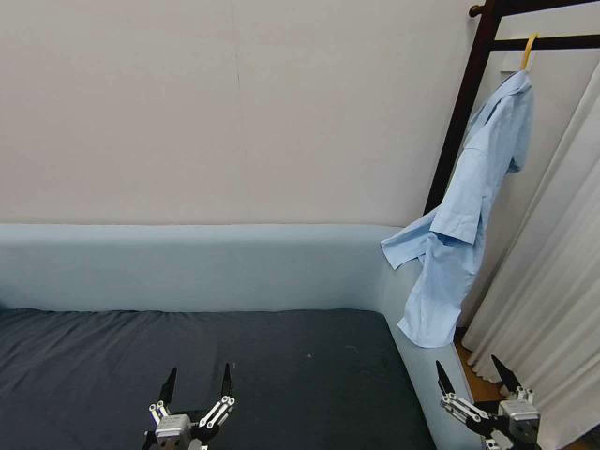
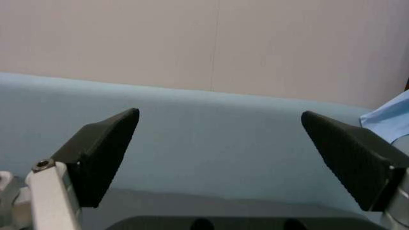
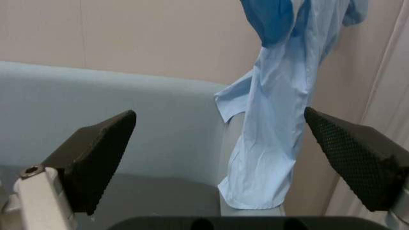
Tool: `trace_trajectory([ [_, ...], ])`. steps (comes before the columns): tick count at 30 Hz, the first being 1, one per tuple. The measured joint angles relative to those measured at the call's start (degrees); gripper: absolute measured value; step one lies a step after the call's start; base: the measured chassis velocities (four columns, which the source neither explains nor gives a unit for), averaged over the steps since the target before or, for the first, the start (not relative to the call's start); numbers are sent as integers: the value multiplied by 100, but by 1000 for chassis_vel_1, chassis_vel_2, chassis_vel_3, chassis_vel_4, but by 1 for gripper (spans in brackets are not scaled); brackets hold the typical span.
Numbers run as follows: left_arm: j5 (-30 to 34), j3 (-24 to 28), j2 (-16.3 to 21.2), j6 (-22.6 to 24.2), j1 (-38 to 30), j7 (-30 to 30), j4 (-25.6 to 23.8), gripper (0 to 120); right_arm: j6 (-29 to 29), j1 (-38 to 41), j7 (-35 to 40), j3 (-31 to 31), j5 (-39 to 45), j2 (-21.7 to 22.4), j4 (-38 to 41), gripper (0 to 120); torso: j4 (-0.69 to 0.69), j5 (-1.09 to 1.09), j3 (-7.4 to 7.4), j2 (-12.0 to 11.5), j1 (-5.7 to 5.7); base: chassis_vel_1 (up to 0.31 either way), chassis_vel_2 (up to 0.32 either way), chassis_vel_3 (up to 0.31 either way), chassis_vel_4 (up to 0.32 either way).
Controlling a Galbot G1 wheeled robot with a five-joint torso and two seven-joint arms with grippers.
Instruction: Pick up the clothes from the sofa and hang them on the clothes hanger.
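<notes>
Finding the shirt (image 1: 459,225) off the sofa (image 1: 187,267): hangs from a yellow hanger (image 1: 531,49) hooked over a bar of the rack (image 1: 464,112), high at the right, just beside the curtain (image 1: 553,281). Drapes with its long axis near vertical, collar end at the top, one sleeve (image 1: 412,248) jutting leftward over the sofa's end, hem (image 1: 427,333) reaching down to about the top of the sofa's arm. Touches neither gripper.

Holding nothing, jaws spread wide: left gripper (image 1: 199,375), low over the dark seat (image 1: 187,347), pointed at the sofa back. Likewise wide and empty: right gripper (image 1: 467,366), low by the sofa's right end, near the foot of the curtain. Borne out by both wrist views: a broad gap between the pads, with plain sofa back beyond the left gripper (image 2: 220,115), and sofa back plus shirt (image 3: 275,120) beyond the right gripper (image 3: 219,112).

Lies ahead of and above the right gripper, well apart from it; lies farther off, up and across to the right, from the left one. Puts the right arm plainly nearer.

Judging from this, reads as the hanging step done, with both arms drawn low and free. Should any further touch be wanted, calls for a reach by the right arm, rising along the hanging cloth and not across it. Risks dragging the shirt off its hanger if pinched low at the hem and pulled.
</notes>
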State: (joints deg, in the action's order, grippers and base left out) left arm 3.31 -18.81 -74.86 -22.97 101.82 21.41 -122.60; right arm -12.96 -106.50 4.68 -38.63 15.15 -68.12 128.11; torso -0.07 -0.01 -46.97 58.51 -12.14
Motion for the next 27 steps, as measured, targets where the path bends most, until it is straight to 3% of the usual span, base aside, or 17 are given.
trace_trajectory([
  [27, 0, 0, 0, 5, 0, 3, -3, 100, 5, 0, 0, 0, 4, 1, 0, 100, 0, 0, 0, 0, 0, 0, 0, 0, 0],
])
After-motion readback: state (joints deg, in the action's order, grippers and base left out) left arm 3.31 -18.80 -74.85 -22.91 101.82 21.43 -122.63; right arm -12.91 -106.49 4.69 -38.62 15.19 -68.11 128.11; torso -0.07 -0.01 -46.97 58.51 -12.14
